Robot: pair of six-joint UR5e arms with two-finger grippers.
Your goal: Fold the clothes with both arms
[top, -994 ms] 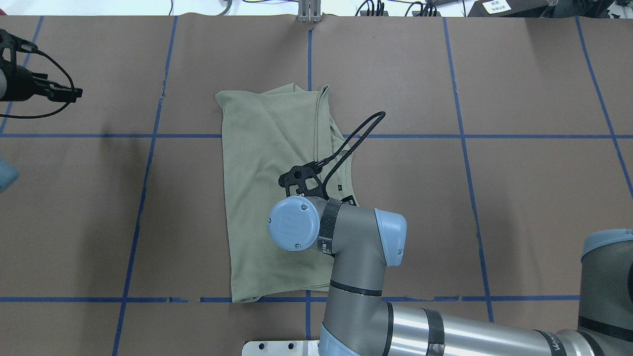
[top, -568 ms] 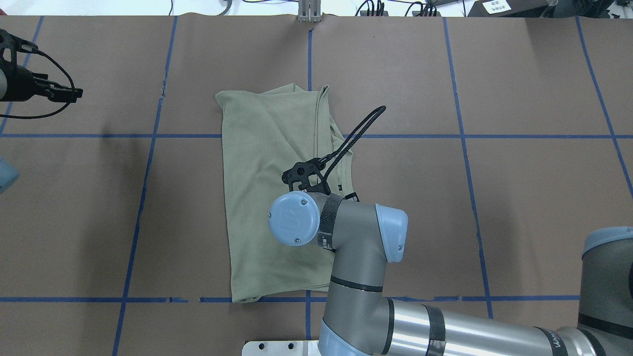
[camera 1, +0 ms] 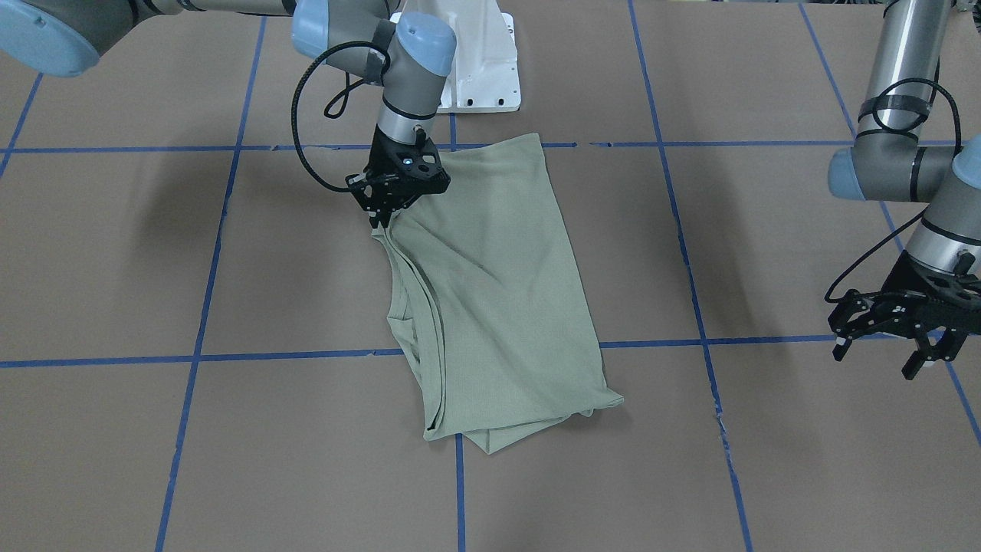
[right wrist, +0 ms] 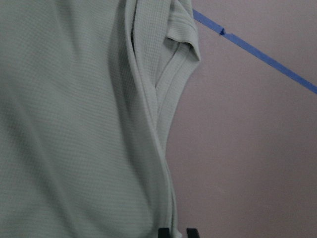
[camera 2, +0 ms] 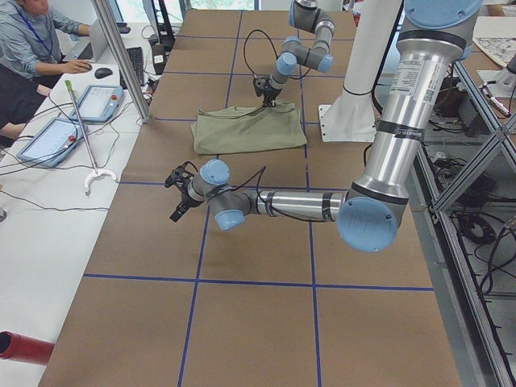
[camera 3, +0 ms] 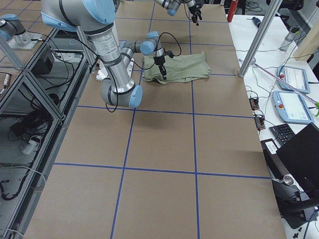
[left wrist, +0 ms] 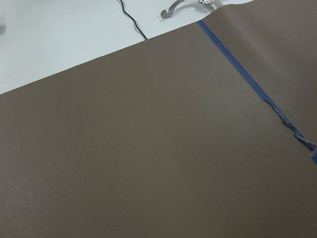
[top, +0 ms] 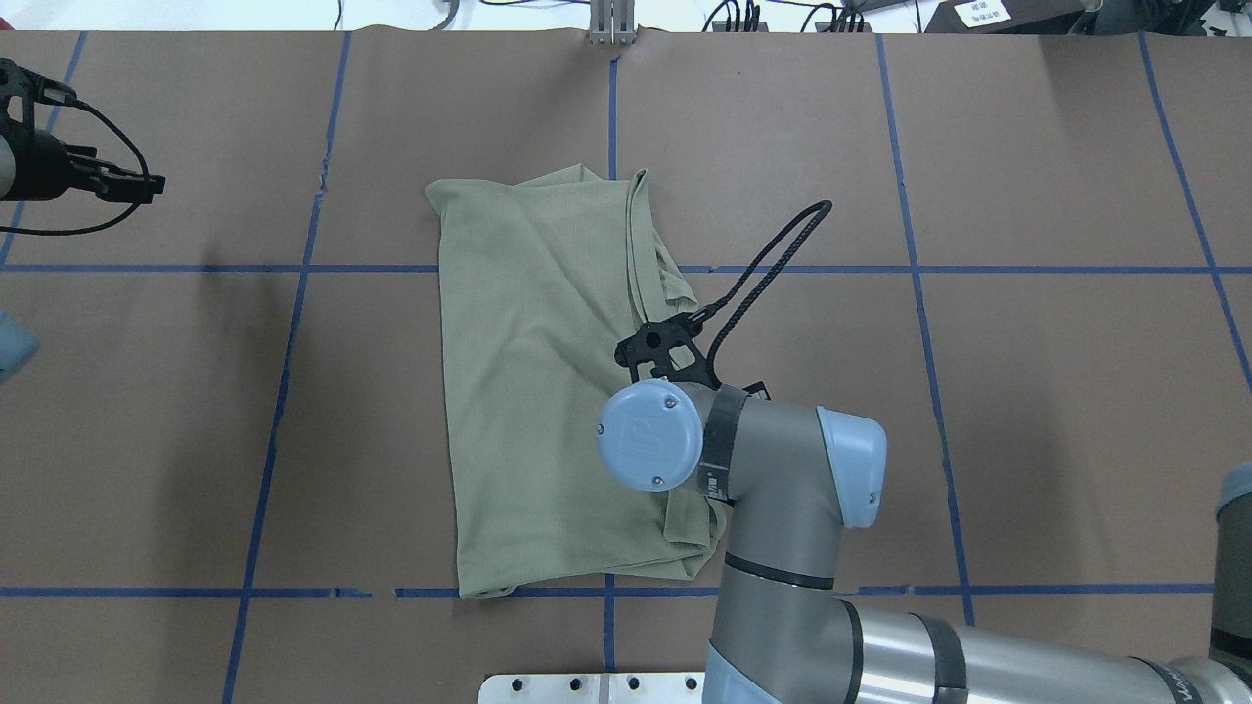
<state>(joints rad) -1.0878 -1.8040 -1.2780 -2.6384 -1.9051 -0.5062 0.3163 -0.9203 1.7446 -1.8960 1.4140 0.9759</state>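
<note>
1. Since a second ago the right arm has swung toward the robot's right. The shirt's [camera 1: 498, 291] edge has come with it, leaving a fresh bunch of cloth under the wrist.
2. The right gripper [camera 1: 381, 221] looks pinched shut on that raised edge, though the wrist view shows only the fingertips [right wrist: 163, 231].
3. From those fingers the shirt spreads toward the robot's left as a folded panel. Its long axis runs from the robot's base to the far table edge.
4. It is a pale sage waffle knit. A folded-over strip of cloth lies just beyond the fingers, and soft creases fan out from the pinch.
5. The left gripper [camera 1: 876, 360] hangs well apart from the shirt, fingers spread wide and empty.
6. Blue tape lines [camera 1: 291, 356] grid the brown paper [camera 1: 766, 460]. A black cable [top: 773, 259] loops out past the right fingers.
</note>
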